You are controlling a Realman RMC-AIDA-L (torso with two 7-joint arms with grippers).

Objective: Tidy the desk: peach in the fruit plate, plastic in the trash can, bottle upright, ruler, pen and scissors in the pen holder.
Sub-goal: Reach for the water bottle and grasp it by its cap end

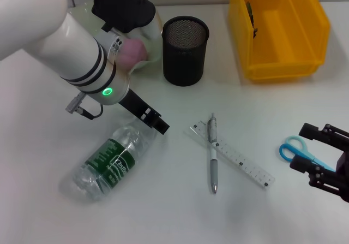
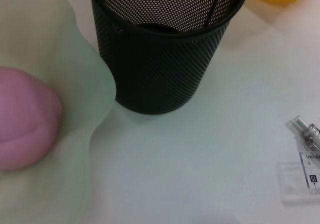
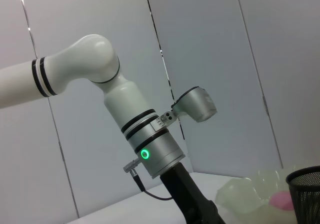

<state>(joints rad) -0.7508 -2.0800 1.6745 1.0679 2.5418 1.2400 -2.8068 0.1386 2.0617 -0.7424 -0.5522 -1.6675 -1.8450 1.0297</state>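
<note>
One bottle [image 1: 109, 162], one pen [image 1: 213, 152], one ruler [image 1: 234, 156], one scissors [image 1: 301, 152]. Left gripper [image 1: 158, 124]: spread. Right gripper [image 1: 322, 156]: spread.

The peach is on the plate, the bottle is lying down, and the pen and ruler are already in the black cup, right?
Not quite. The pen and ruler are not in the black cup; the head view shows them crossed on the desk. The peach is on the plate and the bottle is lying down.
</note>
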